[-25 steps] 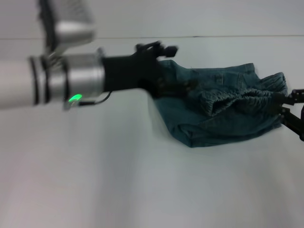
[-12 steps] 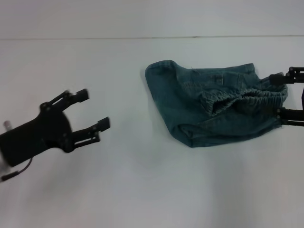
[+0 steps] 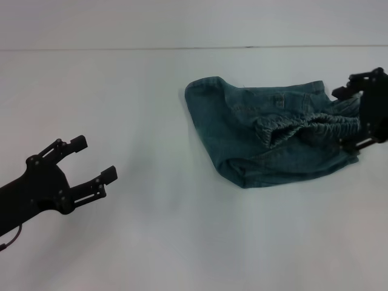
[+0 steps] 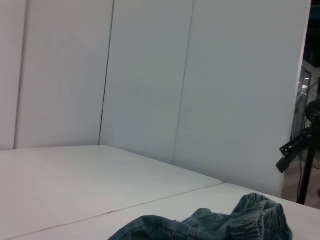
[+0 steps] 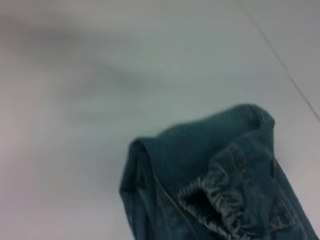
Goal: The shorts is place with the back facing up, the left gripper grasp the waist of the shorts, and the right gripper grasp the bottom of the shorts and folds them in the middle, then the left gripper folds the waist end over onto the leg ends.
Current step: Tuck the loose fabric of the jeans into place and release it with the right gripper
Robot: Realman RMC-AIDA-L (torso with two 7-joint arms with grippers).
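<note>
The blue denim shorts lie folded in a bunched heap at the table's middle right, the gathered elastic waist showing on top. My left gripper hovers open and empty at the lower left, well apart from the shorts. At the shorts' right end my right gripper stands open, its fingers spread above and below the cloth edge, gripping nothing. In the left wrist view the shorts show low and far off. The right wrist view looks down on the shorts and their waist opening.
The white table spreads wide around the shorts, with a seam line along the far edge. White wall panels stand behind it.
My left arm has drawn back from over the shorts to the lower left, open. The right gripper has opened and turned at the shorts' right end. The shorts have not moved.
</note>
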